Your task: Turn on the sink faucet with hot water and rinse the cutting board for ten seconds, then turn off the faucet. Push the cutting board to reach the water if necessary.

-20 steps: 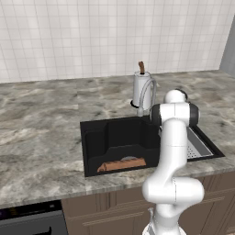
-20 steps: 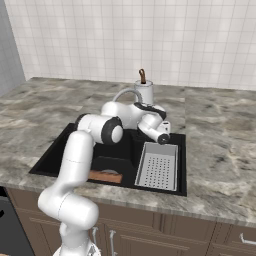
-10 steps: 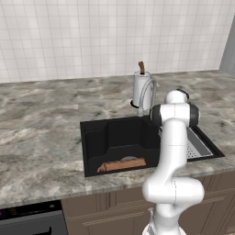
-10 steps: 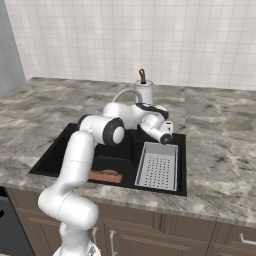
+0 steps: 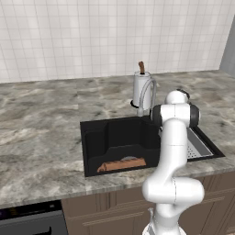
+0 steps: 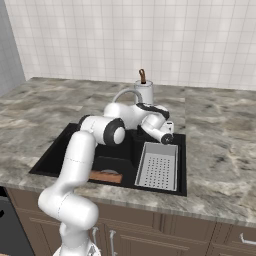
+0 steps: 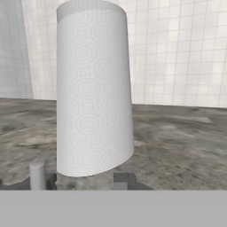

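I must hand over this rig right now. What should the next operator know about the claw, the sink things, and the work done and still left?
Claw: near the faucet base at the back of the sink; the views do not show whether it is open or holding anything.
Cutting board: lies flat in the sink, along the front wall.
Faucet: spout arches over the basin; no water visible.
Paper towel roll: upright on the counter behind the faucet.
Done: nothing visible yet.
Left: turn on hot water, rinse the board, push it under the stream if needed, turn off.
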